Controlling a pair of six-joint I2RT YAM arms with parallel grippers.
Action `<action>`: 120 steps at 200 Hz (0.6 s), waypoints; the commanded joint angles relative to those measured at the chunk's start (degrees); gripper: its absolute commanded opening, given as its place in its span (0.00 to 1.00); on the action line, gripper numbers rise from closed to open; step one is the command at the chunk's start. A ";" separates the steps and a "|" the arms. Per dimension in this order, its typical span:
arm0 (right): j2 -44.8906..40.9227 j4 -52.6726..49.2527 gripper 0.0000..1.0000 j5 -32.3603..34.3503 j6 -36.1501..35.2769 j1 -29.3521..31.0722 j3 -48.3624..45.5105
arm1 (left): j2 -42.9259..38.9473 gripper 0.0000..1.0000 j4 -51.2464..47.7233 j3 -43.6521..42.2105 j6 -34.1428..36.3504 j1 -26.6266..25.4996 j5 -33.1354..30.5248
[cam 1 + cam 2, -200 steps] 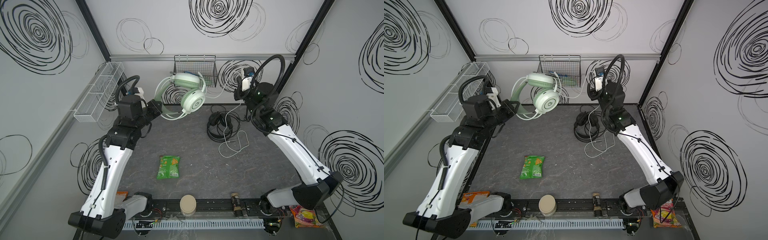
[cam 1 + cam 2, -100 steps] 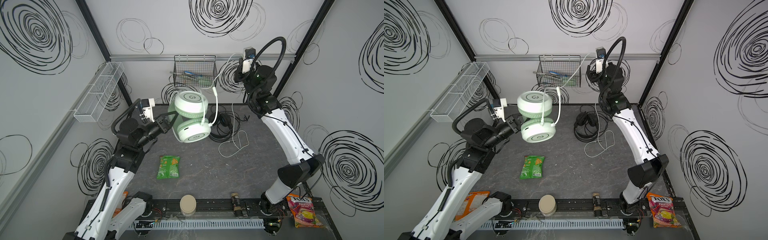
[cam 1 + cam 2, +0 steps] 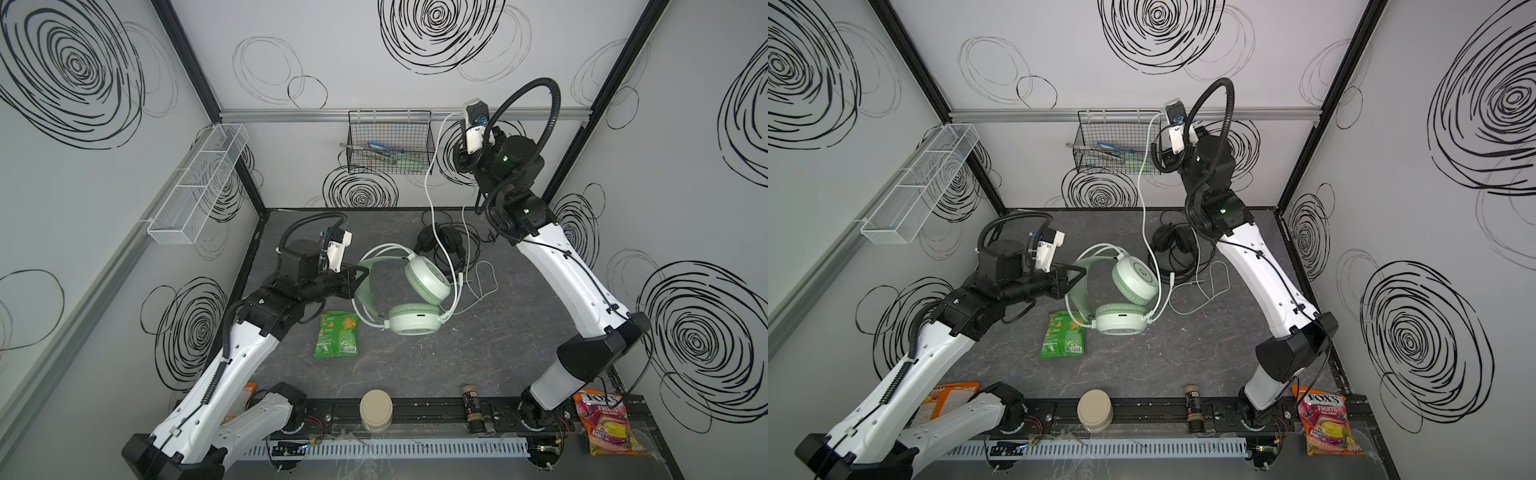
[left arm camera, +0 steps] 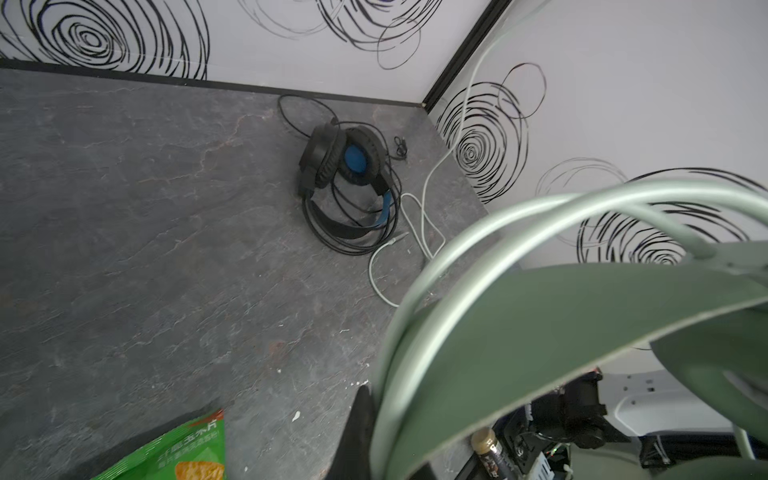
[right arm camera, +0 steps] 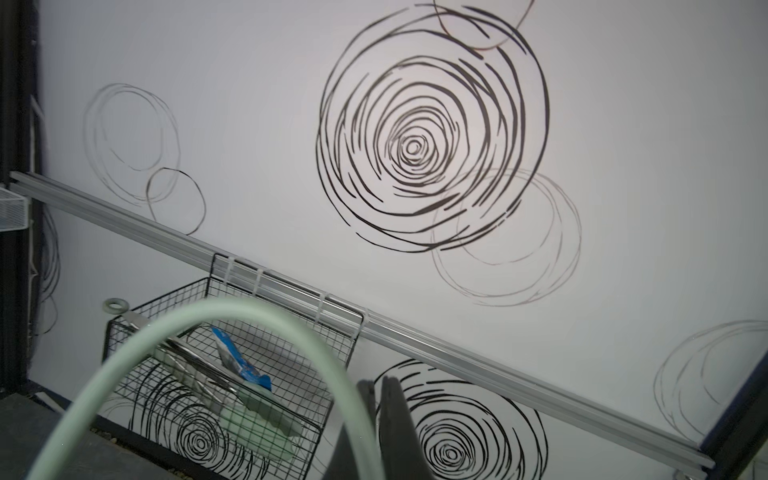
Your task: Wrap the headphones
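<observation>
The left end effector (image 3: 360, 276) pinches the mint-green headset (image 3: 428, 280) — the raised right end effector (image 5: 376, 384) pinches its pale cable (image 3: 432, 199).

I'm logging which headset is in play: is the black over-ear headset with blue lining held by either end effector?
No, the black over-ear headset with blue lining lies loose on the grey stone-look tabletop, nothing gripping it.

Even soft light, blurred wrist foregrounds, wide-angle distortion
</observation>
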 commanded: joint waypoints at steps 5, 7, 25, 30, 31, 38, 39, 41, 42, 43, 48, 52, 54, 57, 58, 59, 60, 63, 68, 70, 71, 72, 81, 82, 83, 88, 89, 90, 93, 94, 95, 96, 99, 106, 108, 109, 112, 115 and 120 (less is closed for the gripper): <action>-3.40 5.84 0.00 3.85 -13.95 7.20 -0.69 | 2.00 0.00 4.08 1.00 -0.60 0.15 -8.29; -3.47 5.92 0.00 4.03 -14.61 7.71 -0.68 | 2.21 0.00 4.31 1.00 -0.72 0.25 -8.87; -3.07 6.43 0.00 5.16 -19.90 12.55 0.57 | 4.52 0.00 6.64 0.52 -2.19 0.11 -13.39; -2.83 6.54 0.00 5.34 -20.98 13.88 1.21 | 5.09 0.00 7.43 0.39 -2.52 -0.16 -14.75; -2.72 6.58 0.00 5.39 -21.17 14.13 1.45 | 5.23 0.00 7.63 0.34 -2.58 -0.20 -14.98; -2.08 6.62 0.00 5.91 -22.75 15.89 2.63 | 5.96 0.00 8.98 0.09 -2.74 -0.33 -16.20; -2.00 6.66 0.00 5.98 -22.93 16.11 2.87 | 6.10 0.00 9.24 0.06 -2.73 -0.37 -16.24; -1.87 6.70 0.00 6.10 -23.43 16.55 3.22 | 6.30 0.00 9.62 0.04 -2.68 -0.43 -16.42; -1.76 6.83 0.00 6.17 -23.62 16.88 3.38 | 6.36 0.00 9.79 0.03 -2.61 -0.42 -16.57; -1.66 6.90 0.00 6.24 -23.81 17.08 3.55 | 6.48 0.00 10.00 0.03 -2.57 -0.46 -16.68; -1.33 7.30 0.00 6.55 -24.75 18.06 4.31 | 6.93 0.00 10.59 0.09 -2.42 -0.81 -17.68; -0.88 7.40 0.00 6.63 -25.27 18.79 5.13 | 7.23 0.00 11.11 0.16 -2.33 -1.05 -18.59; -0.82 7.56 0.00 6.70 -25.48 19.12 5.43 | 7.37 0.00 11.34 0.19 -2.25 -1.15 -18.99; -0.51 7.63 0.00 6.74 -25.83 19.46 6.04 | 7.54 0.00 11.75 0.27 -2.13 -1.34 -19.42; -0.42 7.69 0.00 6.79 -25.88 19.61 6.24 | 7.64 0.00 11.82 0.24 -2.16 -1.41 -19.56; -0.42 7.73 0.00 6.82 -26.00 19.72 6.34 | 7.73 0.00 11.94 0.26 -2.09 -1.40 -19.63; -0.37 7.74 0.00 6.83 -26.14 19.87 6.44 | 7.78 0.00 12.04 0.19 -2.05 -1.39 -19.75; -0.22 8.03 0.00 6.91 -26.45 20.18 6.97 | 7.99 0.00 12.30 0.14 -1.95 -1.43 -19.97; 0.17 8.33 0.00 7.14 -27.03 20.74 7.89 | 8.23 0.00 12.69 0.12 -1.95 -1.42 -20.24; 0.26 8.43 0.00 7.18 -27.20 20.90 8.23 | 8.26 0.00 12.86 0.12 -1.93 -1.44 -20.41; 0.32 8.45 0.00 7.23 -27.27 20.94 8.39 | 8.26 0.00 12.94 0.07 -1.93 -1.41 -20.45; 0.34 8.50 0.00 7.26 -27.35 21.00 8.47 | 8.35 0.00 13.03 0.05 -1.93 -1.40 -20.43; 0.90 8.66 0.00 7.25 -27.45 21.55 9.91 | 8.36 0.00 13.77 -0.10 -1.71 -1.36 -20.70; 0.90 8.65 0.00 7.27 -27.44 21.53 10.07 | 8.35 0.00 13.84 -0.12 -1.69 -1.37 -20.77; 0.94 8.69 0.00 7.32 -27.43 21.56 10.19 | 8.35 0.00 13.92 -0.14 -1.63 -1.33 -20.81; 1.10 8.69 0.00 7.32 -27.41 21.72 10.96 | 8.25 0.00 14.45 -0.23 -1.45 -1.46 -20.93; 1.13 8.71 0.00 7.30 -27.42 21.75 11.03 | 8.26 0.00 14.62 -0.32 -1.42 -1.42 -20.89; 1.15 8.72 0.00 7.34 -27.42 21.80 11.15 | 8.17 0.00 14.75 -0.41 -1.37 -1.45 -20.82; 1.30 8.73 0.00 7.30 -27.58 21.94 11.55 | 7.99 0.00 15.28 -0.66 -1.25 -1.47 -20.71; 1.32 8.68 0.00 7.29 -27.59 21.94 11.59 | 7.95 0.00 15.51 -0.76 -1.24 -1.47 -20.60; 1.33 8.66 0.00 7.33 -27.69 21.95 11.70 | 7.84 0.00 15.77 -0.89 -1.14 -1.52 -20.50; 1.38 8.65 0.00 7.35 -27.69 21.99 11.75 | 7.70 0.00 15.98 -1.00 -1.09 -1.49 -20.32; 1.42 8.64 0.00 7.27 -27.95 22.03 11.87 | 7.36 0.00 16.90 -1.43 -0.87 -1.60 -19.94; 1.53 8.69 0.00 7.34 -28.70 22.12 11.81 | 6.01 0.00 19.48 -2.76 -0.05 -1.98 -18.24; 1.54 8.70 0.00 7.41 -28.95 22.12 11.67 | 5.66 0.00 20.16 -3.13 0.26 -2.17 -17.62; 1.53 8.76 0.00 7.48 -29.11 22.12 11.65 | 5.51 0.00 20.59 -3.35 0.40 -2.26 -17.34; 1.52 8.80 0.00 7.57 -29.46 22.12 11.52 | 4.98 0.00 21.54 -3.85 0.92 -2.47 -16.39; 1.45 8.99 0.00 7.78 -29.78 22.12 11.25 | 4.46 0.00 22.47 -4.26 1.43 -2.83 -15.55; 1.35 9.16 0.00 7.94 -30.24 22.00 10.87 | 3.68 0.00 23.49 -4.89 2.51 -3.51 -14.38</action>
